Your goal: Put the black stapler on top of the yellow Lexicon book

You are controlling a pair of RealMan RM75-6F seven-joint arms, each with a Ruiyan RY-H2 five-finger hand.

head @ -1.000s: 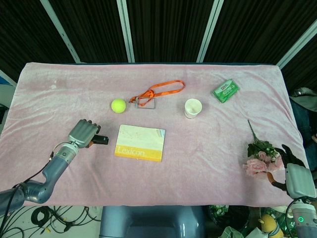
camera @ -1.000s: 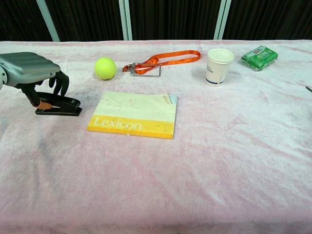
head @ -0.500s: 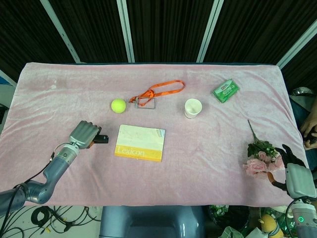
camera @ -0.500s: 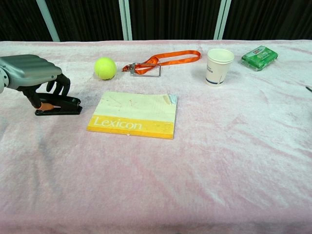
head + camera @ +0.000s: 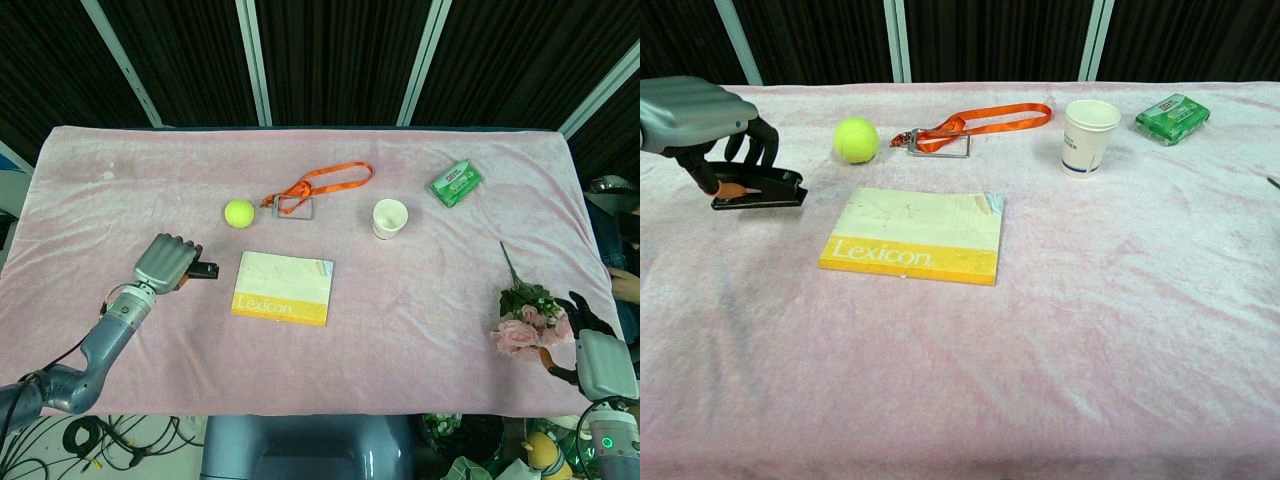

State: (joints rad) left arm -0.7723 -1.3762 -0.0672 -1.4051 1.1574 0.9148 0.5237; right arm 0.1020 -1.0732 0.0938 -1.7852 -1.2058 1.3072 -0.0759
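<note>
The carry is just starting: the left robot hand (image 5: 698, 112) grips the stapler (image 5: 758, 187), fingers curled over its top, and seems to hold it slightly clear of the table (image 5: 1090, 330), though contact is hard to rule out. The stapler sits under the palm, its front end poking out toward the book (image 5: 912, 236), which lies flat just beside it, well apart from the right robot hand (image 5: 598, 362). That hand hangs at the table edge beyond the flowers (image 5: 528, 318); whether it is open I cannot tell. Next, the stapler must travel over the book's left edge, then lower flat onto the cover.
</note>
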